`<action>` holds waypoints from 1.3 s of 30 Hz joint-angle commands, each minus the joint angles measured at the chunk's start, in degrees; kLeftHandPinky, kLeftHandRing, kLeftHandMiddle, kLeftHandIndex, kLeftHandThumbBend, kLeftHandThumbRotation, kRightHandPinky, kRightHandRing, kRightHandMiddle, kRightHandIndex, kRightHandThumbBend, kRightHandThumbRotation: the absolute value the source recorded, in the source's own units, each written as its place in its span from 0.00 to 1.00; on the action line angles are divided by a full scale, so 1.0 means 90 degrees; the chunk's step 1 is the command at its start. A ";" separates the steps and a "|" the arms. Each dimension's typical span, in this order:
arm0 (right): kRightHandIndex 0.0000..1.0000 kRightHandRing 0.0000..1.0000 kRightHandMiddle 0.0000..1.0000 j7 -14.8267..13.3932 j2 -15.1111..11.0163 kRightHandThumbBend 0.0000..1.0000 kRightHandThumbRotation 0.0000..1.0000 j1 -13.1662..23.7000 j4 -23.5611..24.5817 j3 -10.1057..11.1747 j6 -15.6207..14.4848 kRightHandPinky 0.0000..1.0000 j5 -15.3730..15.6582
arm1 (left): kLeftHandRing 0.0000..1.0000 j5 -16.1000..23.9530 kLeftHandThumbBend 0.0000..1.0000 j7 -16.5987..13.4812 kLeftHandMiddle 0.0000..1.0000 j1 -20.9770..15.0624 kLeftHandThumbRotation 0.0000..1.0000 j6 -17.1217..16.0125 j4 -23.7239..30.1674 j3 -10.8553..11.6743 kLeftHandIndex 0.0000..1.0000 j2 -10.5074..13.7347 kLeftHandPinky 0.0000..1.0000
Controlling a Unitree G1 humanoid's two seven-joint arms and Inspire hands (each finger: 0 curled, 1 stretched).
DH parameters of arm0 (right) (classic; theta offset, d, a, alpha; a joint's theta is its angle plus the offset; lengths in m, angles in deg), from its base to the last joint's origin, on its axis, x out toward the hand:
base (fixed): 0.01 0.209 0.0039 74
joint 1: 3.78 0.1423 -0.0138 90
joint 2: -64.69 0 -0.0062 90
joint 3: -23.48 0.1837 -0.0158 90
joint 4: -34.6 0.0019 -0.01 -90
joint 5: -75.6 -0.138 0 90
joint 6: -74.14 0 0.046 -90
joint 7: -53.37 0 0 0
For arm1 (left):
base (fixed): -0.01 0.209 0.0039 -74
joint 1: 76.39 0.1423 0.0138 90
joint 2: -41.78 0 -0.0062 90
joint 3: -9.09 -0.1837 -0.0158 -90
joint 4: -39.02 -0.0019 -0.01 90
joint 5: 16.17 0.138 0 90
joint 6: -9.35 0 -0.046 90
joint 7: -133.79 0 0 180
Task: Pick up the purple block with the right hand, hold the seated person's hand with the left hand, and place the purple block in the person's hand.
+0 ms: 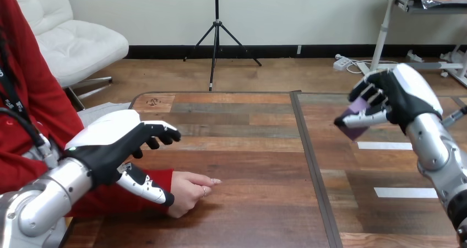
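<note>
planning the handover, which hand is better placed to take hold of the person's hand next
Left. The left hand hangs open right beside the person's hand; the right hand is far across the table, shut on the purple block.

The camera rides on the robot's head and looks forward and down across the wooden table point(248, 149). The table's far edge lies just above mid-frame toward 12 o'clock, and its near edge runs out of frame at 6. It sits close in, so both arms reach in from the lower corners. The left hand point(104, 154) lands at about 8 o'clock. The right hand point(402, 93) is near 3, raised, its fingers curled round the purple block point(352, 131). The person's hand point(190, 192) rests on the table at 7 o'clock.
</note>
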State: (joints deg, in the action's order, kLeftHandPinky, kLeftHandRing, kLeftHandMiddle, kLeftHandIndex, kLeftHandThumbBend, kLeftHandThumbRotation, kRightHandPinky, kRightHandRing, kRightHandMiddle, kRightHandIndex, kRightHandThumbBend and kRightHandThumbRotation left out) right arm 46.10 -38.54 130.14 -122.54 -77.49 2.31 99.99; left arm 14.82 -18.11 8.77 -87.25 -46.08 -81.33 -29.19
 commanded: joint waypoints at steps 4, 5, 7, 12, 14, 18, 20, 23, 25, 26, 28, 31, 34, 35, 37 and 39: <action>0.49 0.46 0.50 0.0049 -0.0119 0.72 0.00 0.0583 0.0605 0.0127 0.0125 0.44 -0.0099 | 0.76 0.0160 0.96 -0.0376 0.79 -0.0477 0.14 -0.0208 -0.0081 -0.0173 0.79 0.0119 0.64; 0.49 0.46 0.50 0.0050 -0.0120 0.72 0.00 0.0577 0.0628 0.0127 0.0124 0.45 -0.0093 | 0.76 0.0178 0.96 -0.0413 0.78 -0.0476 0.13 -0.0224 -0.0095 -0.0185 0.78 0.0119 0.64; 0.49 0.47 0.50 0.0070 -0.0125 0.71 0.00 0.0560 0.0715 0.0129 0.0101 0.45 -0.0086 | 0.75 0.0286 0.96 -0.0537 0.78 -0.0473 0.11 -0.0235 -0.0116 -0.0228 0.78 0.0105 0.64; 0.49 0.46 0.50 0.0068 -0.0142 0.71 0.00 0.0523 0.0864 0.0131 0.0149 0.45 -0.0068 | 0.75 0.0460 0.97 -0.0765 0.77 -0.0466 0.04 -0.0241 -0.0168 -0.0311 0.76 0.0079 0.66; 0.49 0.46 0.50 0.0075 -0.0146 0.71 0.00 0.0508 0.0914 0.0139 0.0164 0.45 -0.0073 | 0.75 0.0487 0.97 -0.0805 0.77 -0.0473 0.03 -0.0241 -0.0193 -0.0340 0.76 0.0080 0.68; 0.49 0.45 0.49 0.0030 -0.0142 0.71 0.00 0.0469 0.1035 0.0169 0.0199 0.45 -0.0087 | 0.76 0.0666 0.96 -0.0827 0.78 -0.0493 0.01 -0.0129 -0.0190 -0.0441 0.76 0.0106 0.70; 0.49 0.45 0.49 -0.0005 -0.0148 0.72 0.00 0.0449 0.1083 0.0170 0.0222 0.44 -0.0071 | 0.77 0.0725 0.96 -0.0808 0.78 -0.0501 0.01 -0.0071 -0.0175 -0.0469 0.76 0.0107 0.72; 0.48 0.44 0.48 -0.0068 -0.0162 0.73 0.00 0.0427 0.1168 0.0153 0.0220 0.43 -0.0017 | 0.77 0.0815 0.95 -0.0753 0.78 -0.0532 0.01 -0.0001 -0.0174 -0.0515 0.77 0.0110 0.73; 0.48 0.44 0.48 -0.0059 -0.0153 0.74 0.00 0.0415 0.1213 0.0179 0.0217 0.43 -0.0042 | 0.78 0.0839 0.94 -0.0655 0.79 -0.0562 0.01 0.0088 -0.0153 -0.0546 0.77 0.0114 0.74; 0.48 0.44 0.48 -0.0053 -0.0150 0.74 0.00 0.0409 0.1230 0.0189 0.0214 0.43 -0.0051 | 0.79 0.0845 0.94 -0.0629 0.79 -0.0569 0.01 0.0117 -0.0143 -0.0556 0.77 0.0116 0.75; 0.48 0.44 0.48 -0.0012 -0.0151 0.74 0.00 0.0398 0.1274 0.0208 0.0208 0.43 -0.0077 | 0.79 0.0914 0.94 -0.0513 0.79 -0.0611 0.02 0.0232 -0.0118 -0.0606 0.77 0.0134 0.75; 0.48 0.44 0.48 0.0014 -0.0158 0.74 0.00 0.0381 0.1337 0.0220 0.0200 0.44 -0.0090 | 0.80 0.0943 0.93 -0.0378 0.80 -0.0665 0.02 0.0345 -0.0110 -0.0652 0.78 0.0147 0.76; 0.48 0.44 0.48 0.0029 -0.0162 0.74 0.00 0.0368 0.1370 0.0241 0.0230 0.44 -0.0112 | 0.80 0.1000 0.93 -0.0187 0.80 -0.0725 0.03 0.0520 -0.0061 -0.0710 0.78 0.0167 0.76; 0.48 0.44 0.48 0.0033 -0.0163 0.73 0.00 0.0364 0.1377 0.0247 0.0239 0.44 -0.0117 | 0.81 0.1015 0.93 -0.0140 0.81 -0.0737 0.04 0.0568 -0.0042 -0.0725 0.78 0.0173 0.76; 0.48 0.44 0.48 0.0010 -0.0168 0.74 0.00 0.0364 0.1366 0.0252 0.0272 0.45 -0.0114 | 0.81 0.1027 0.93 0.0010 0.81 -0.0779 0.04 0.0714 0.0004 -0.0751 0.79 0.0170 0.77; 0.48 0.44 0.48 0.0003 -0.0169 0.74 0.00 0.0365 0.1365 0.0258 0.0272 0.45 -0.0115 | 0.81 0.1042 0.92 0.0136 0.81 -0.0819 0.04 0.0819 0.0046 -0.0774 0.79 0.0175 0.77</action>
State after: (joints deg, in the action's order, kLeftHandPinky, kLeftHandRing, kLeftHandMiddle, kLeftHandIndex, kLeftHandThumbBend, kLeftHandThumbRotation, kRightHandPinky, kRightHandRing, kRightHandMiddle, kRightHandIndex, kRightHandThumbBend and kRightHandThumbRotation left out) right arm 46.87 -38.59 130.14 -112.93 -76.80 3.61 100.01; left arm 23.53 -18.74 6.01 -81.83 -47.19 -87.64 -29.15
